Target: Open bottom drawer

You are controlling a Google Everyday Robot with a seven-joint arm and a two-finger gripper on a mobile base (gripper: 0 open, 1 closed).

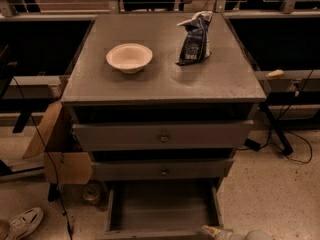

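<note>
I am watching the bottom drawer (pixel 162 211) sitting pulled well out at six o'clock of the cabinet, its plain matte grey interior lying bare, so I am judging the task nearly done. My end effector (pixel 212 231) is hovering by the drawer's front edge at five o'clock, probably for the pull there. I cannot tell whether it is apart or together. On the smooth grey counter (pixel 150 86), a pale round bowl (pixel 129 57) and a crinkled dark bag (pixel 195 38) are resting toward twelve o'clock.

Pale gripper (pixel 210 230) at bottom edge, seemingly on rounded whitish arm (pixel 253 234).
</note>
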